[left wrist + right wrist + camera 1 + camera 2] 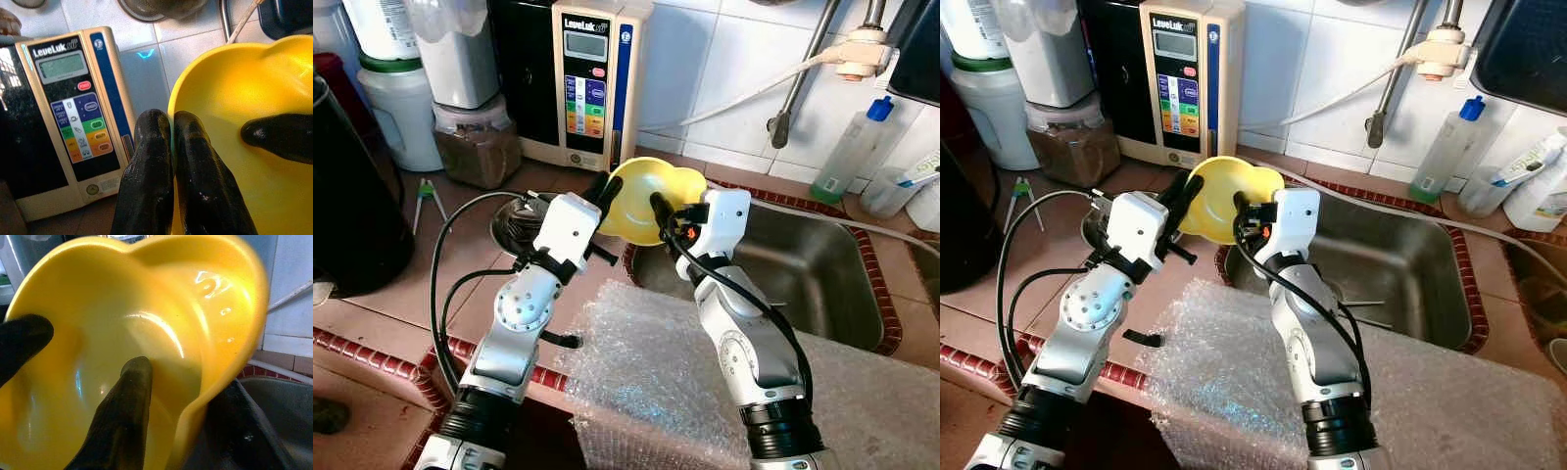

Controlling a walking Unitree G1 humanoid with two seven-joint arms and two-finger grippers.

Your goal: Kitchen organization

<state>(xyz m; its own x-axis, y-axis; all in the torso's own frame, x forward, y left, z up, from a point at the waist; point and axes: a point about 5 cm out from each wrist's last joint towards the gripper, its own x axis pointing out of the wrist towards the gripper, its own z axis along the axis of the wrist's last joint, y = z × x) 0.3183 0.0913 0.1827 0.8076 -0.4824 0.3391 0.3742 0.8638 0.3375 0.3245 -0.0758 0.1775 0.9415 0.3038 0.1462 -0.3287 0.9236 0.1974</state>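
Both silver arms rise from the bottom of the frame and bend inward, meeting at the centre over the counter edge beside the sink. The left one holds up one yellow bowl, heart-shaped at the rim and tilted so its hollow faces the robot.

The left gripper reaches up from the lower left and pinches the bowl's near-left rim. In the left wrist view its two black fingers lie almost pressed together with the yellow edge caught between them, so it is clamped on the bowl.

The right gripper comes up from the lower right. One black finger lies inside the hollow against the bowl's wall; its partner is outside the rim, and the gripper stands open around it.

Behind the bowl, in the upper middle of the frame, stands one water ioniser against the white tiles. A sheet of bubble wrap covers the counter at the lower centre. One clear bottle with a blue cap stands at the upper right beyond the sink.
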